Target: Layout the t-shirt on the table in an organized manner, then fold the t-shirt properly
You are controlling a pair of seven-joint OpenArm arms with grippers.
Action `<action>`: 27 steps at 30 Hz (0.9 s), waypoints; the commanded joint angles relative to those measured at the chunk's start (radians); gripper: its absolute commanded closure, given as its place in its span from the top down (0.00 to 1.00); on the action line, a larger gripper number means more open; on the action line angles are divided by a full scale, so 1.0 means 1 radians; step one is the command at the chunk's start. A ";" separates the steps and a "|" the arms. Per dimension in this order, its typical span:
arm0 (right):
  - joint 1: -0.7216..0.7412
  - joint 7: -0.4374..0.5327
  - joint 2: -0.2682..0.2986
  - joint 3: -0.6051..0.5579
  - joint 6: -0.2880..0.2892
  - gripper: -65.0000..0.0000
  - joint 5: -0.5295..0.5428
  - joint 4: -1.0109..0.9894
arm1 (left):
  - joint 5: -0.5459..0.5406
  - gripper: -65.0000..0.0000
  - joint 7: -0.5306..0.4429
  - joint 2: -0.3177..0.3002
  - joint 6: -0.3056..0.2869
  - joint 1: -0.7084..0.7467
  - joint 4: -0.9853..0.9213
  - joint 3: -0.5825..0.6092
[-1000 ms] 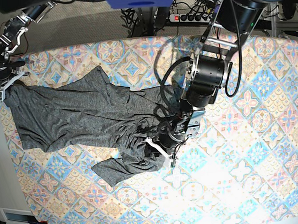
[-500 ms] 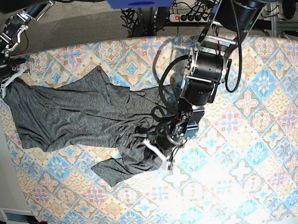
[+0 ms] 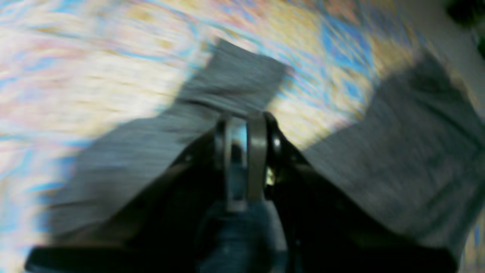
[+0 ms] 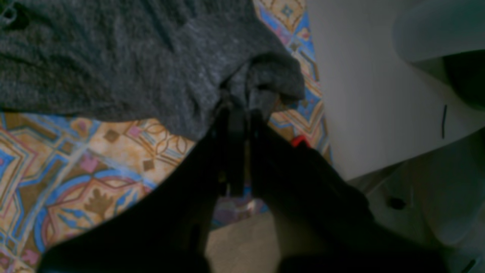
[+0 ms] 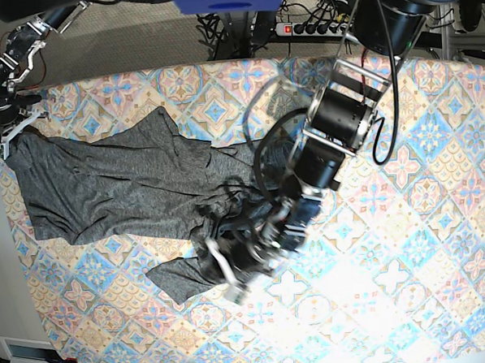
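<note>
The dark-grey t-shirt [image 5: 113,188] lies crumpled on the patterned table [image 5: 409,246], stretching from the left edge to the middle. My right gripper [image 5: 3,139] is at the table's far-left edge, shut on a bunched corner of the t-shirt [image 4: 113,57]; the right wrist view shows my right gripper [image 4: 240,110] pinching the cloth. My left gripper [image 5: 230,278], blurred by motion, is over the shirt's front-middle folds. In the left wrist view my left gripper [image 3: 242,125] has its jaws nearly together, and the t-shirt [image 3: 409,151] tents up from their tips.
A power strip [image 5: 308,28] and cables lie on the floor behind the table. The table's left edge [image 4: 303,94] runs just past my right gripper, with pale floor beyond. A white box [image 5: 24,355] sits off the front-left corner.
My left gripper has closed on the cloth and swept toward the front left, dragging the shirt's middle folds with it. My right gripper keeps hold of its corner, nearly still.
</note>
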 commanded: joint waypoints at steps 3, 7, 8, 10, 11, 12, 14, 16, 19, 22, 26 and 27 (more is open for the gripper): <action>0.011 0.019 0.019 0.006 -0.009 0.00 0.007 0.022 | -0.091 0.09 -0.025 0.010 0.004 -0.039 0.062 0.136; 0.011 0.019 -0.019 0.006 -0.009 0.00 0.007 0.022 | -0.194 0.09 -0.093 0.010 0.075 -0.037 0.071 0.132; 0.011 0.019 -0.021 0.006 -0.009 0.00 0.007 0.022 | -0.214 0.10 -0.123 0.010 0.107 -0.037 0.069 0.107; 0.010 0.021 -0.022 0.006 -0.009 0.00 0.007 0.022 | -0.239 0.15 -0.163 0.010 0.173 -0.031 0.069 0.064; 0.008 0.021 -0.022 0.006 -0.009 0.00 0.007 0.022 | -0.246 0.20 -0.168 0.010 0.201 -0.026 0.071 0.041; 0.008 0.021 -0.022 0.006 -0.009 0.00 0.007 0.022 | -0.251 0.26 -0.168 0.010 0.222 -0.025 0.072 0.024; 0.008 0.021 -0.022 0.006 -0.009 0.00 0.007 0.022 | -0.254 0.37 -0.168 0.010 0.245 -0.020 0.072 -0.016; 0.010 0.021 -0.022 0.006 -0.009 0.00 0.007 0.022 | -0.259 0.47 -0.166 0.010 0.244 -0.017 0.072 -0.039; 0.010 0.021 -0.022 0.006 -0.009 0.00 0.007 0.022 | -0.254 0.61 -0.166 0.009 0.210 0.012 0.072 -0.039; 0.008 0.021 -0.022 0.006 -0.009 0.00 0.006 0.022 | -0.255 0.65 -0.171 -0.034 0.185 0.031 0.074 -0.048; 0.005 0.021 -0.022 0.006 -0.009 0.00 0.006 0.020 | -0.266 0.66 -0.172 -0.111 0.185 0.040 0.071 -0.051; 0.005 0.021 -0.022 0.006 -0.009 0.00 0.006 0.018 | -0.268 0.66 -0.176 -0.122 0.185 0.044 0.071 -0.062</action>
